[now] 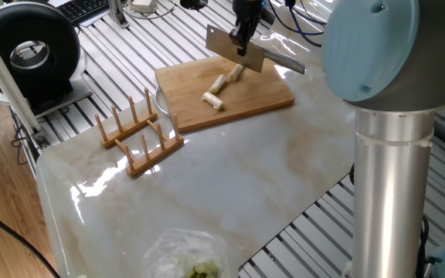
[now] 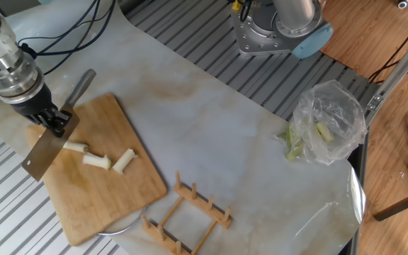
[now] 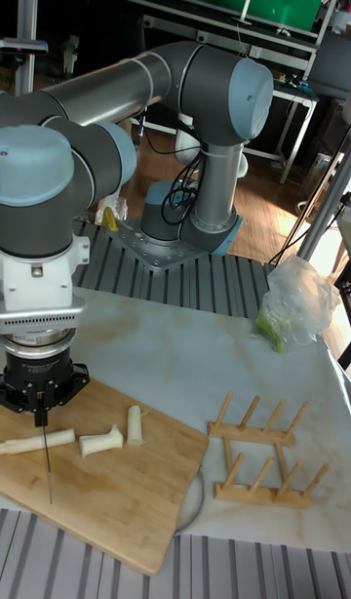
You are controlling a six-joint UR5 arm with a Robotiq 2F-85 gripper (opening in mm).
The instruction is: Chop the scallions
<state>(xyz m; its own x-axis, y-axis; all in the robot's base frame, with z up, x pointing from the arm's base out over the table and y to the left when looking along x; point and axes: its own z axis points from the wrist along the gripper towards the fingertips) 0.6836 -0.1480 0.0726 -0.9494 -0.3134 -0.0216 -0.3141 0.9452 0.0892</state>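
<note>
Three pale scallion pieces lie in a row on the wooden cutting board (image 1: 246, 100) (image 2: 91, 191) (image 3: 117, 492). The longest scallion piece (image 2: 73, 146) (image 3: 34, 443) (image 1: 236, 72) lies under the cleaver, and two shorter stubs (image 2: 96, 161) (image 2: 124, 161) lie beside it. My gripper (image 1: 242, 37) (image 2: 57, 122) (image 3: 40, 396) is shut on the cleaver's spine. The cleaver blade (image 1: 232, 51) (image 2: 43, 150) hangs edge down just over the long piece. Its handle (image 2: 82, 83) (image 1: 286, 63) sticks out past the board's far edge.
A wooden dish rack (image 1: 139, 135) (image 2: 186, 212) (image 3: 263, 453) stands beside the board. A metal loop handle shows at the board's end. A clear plastic bag with green bits (image 2: 324, 120) (image 3: 297, 306) (image 1: 188, 259) lies at the table's far end. The robot base (image 2: 278, 28) is bolted nearby.
</note>
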